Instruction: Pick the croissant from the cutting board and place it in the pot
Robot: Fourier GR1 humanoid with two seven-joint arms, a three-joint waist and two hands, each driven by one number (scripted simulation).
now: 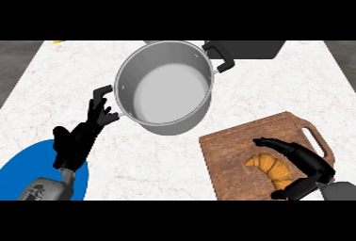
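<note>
On the counter (pixel 278 89), one wooden board (pixel 236 160) served as the reference point for all positions. One croissant (pixel 272 168) lay on the board, right of its centre, running from upper left to lower right. The board's handle (pixel 314 134), with a slot in it, pointed to the upper right.

The right hand (pixel 303 162) sat over the right half of the board. Its fingers (pixel 274 143) arched above the croissant's upper end, and its thumb (pixel 288 190) lay just below the lower end. The hand was partly curled around the croissant but not closed on it; contact could not be confirmed.

One steel pot (pixel 165 87) stood up and left of the board, apart from it, with nothing visible inside. It had two black handles: one (pixel 221 56) on the upper right rim and one (pixel 104 91) on the left rim. No object lay between the board and the pot.

The left hand (pixel 83 136) was well left of the board, its fingertips just beside the pot's left handle. Its fingers were relaxed and held nothing.

One blue plate (pixel 28 169) lay to the far left of the board, partly under the left forearm. One dark box (pixel 254 47) stood above the board at the counter's far edge, just behind the pot's upper right handle. One small yellow item (pixel 58 42) showed at the far left corner; its type could not be determined.
</note>
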